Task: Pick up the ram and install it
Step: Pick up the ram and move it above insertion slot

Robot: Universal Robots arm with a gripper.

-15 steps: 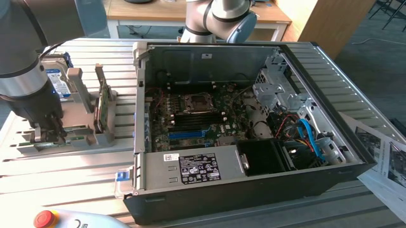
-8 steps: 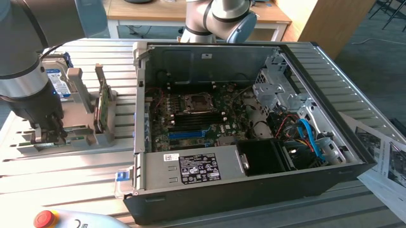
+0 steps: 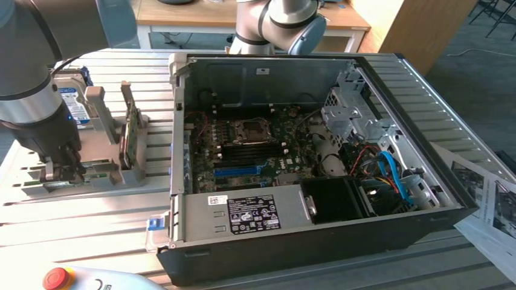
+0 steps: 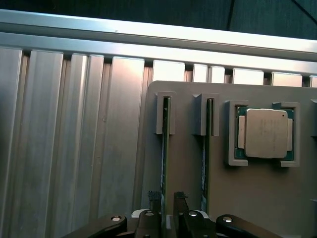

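Observation:
The ram (image 4: pixel 165 148) is a thin green stick standing on edge in a slot of the grey holder (image 4: pixel 247 198). A second like stick (image 4: pixel 205 148) stands in the slot beside it. My gripper (image 4: pixel 167 197) is low over the first stick, open, with one of its fingertips (image 4: pixel 154 196) on each side and a narrow gap left to the board. In the exterior view my gripper (image 3: pixel 63 172) reaches down to the holder (image 3: pixel 121 175) at the exterior view's left, beside the open computer case (image 3: pixel 322 241), whose motherboard (image 3: pixel 241 151) lies face up.
A processor chip (image 4: pixel 266 133) sits in a pocket of the holder. A broader green card (image 3: pixel 129 139) and a hard drive (image 3: pixel 77 106) stand on the holder. A red stop button (image 3: pixel 57 278) lies at the table's front, papers (image 3: pixel 484 199) at the exterior view's right.

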